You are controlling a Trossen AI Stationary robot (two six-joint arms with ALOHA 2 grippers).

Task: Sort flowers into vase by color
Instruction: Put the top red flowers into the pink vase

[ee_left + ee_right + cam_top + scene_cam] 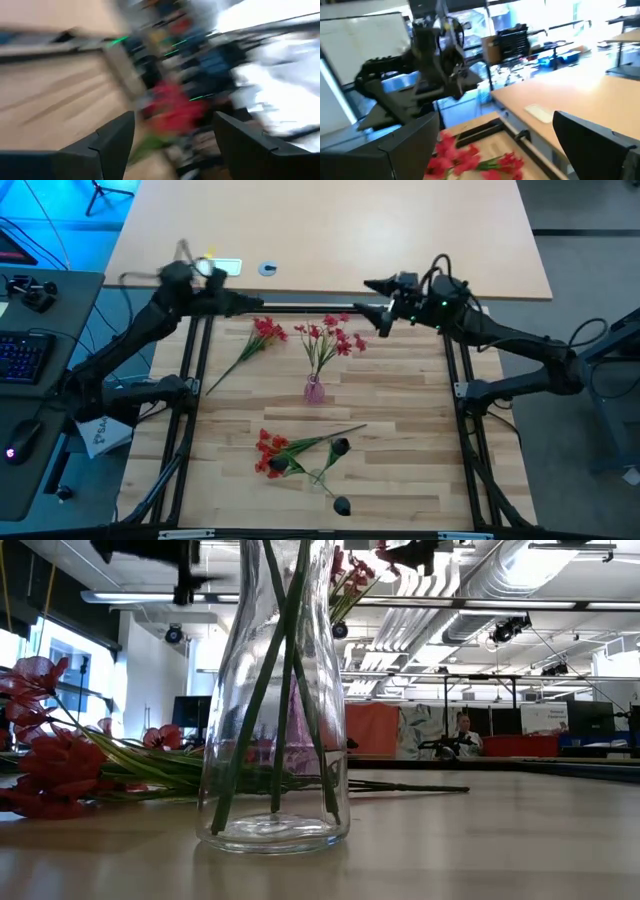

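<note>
Red flowers (266,331) look light & floppy, grab mid-stalk; left gripper (252,303) & right gripper (372,298) fingers both apart.

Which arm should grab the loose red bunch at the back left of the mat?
Left, probably. The left gripper hangs open at the back edge, right beside the loose red bunch. The right gripper, also open, sits past the pink vase with red flowers already in it.
</note>
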